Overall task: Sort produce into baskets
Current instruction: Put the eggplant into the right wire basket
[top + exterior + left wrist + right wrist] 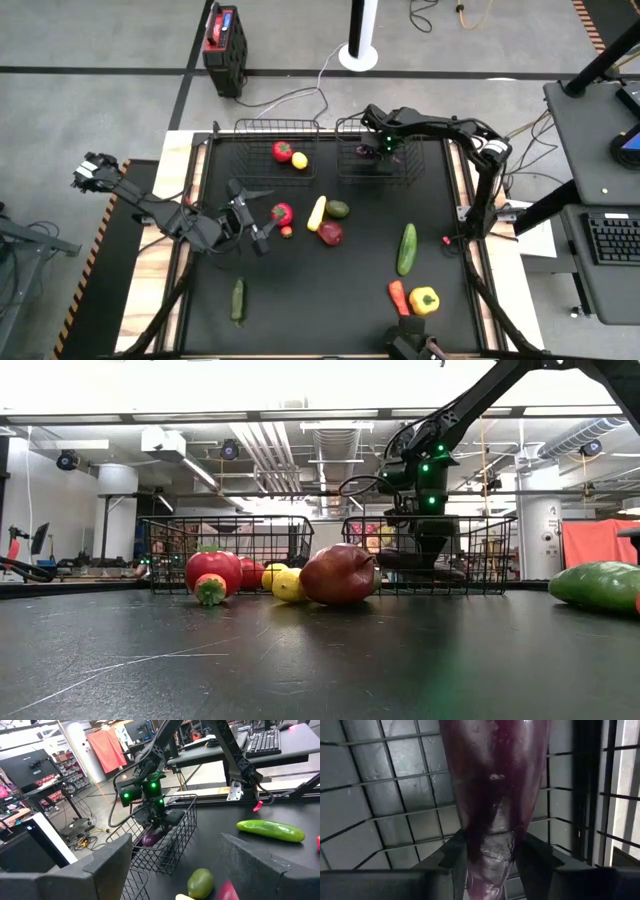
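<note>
Reaching from the 3 o'clock edge of the desk (330, 320), the right arm bends at its elbow and runs toward 9 o'clock, dropping its right tool (383, 152) into the right basket (345, 160) at the desk's 12 o'clock side. The right wrist view shows this tool's fingers (455, 857) pinching the narrow end of the purple eggplant (492, 785) just above the basket's mesh floor; the left wrist view shows the same eggplant (152, 838) low inside the basket. The left arm enters from 9 o'clock and lies low across the desk, its left tool (250, 215) spread and empty, just beside a red tomato (282, 212). The left basket (245, 160) holds a red tomato and a lemon (299, 160). Loose on the desk lie a yellow squash (316, 212), an avocado (338, 209), a large cucumber (407, 248), a carrot (398, 296), a yellow pepper (425, 299) and a small cucumber (238, 300).
</note>
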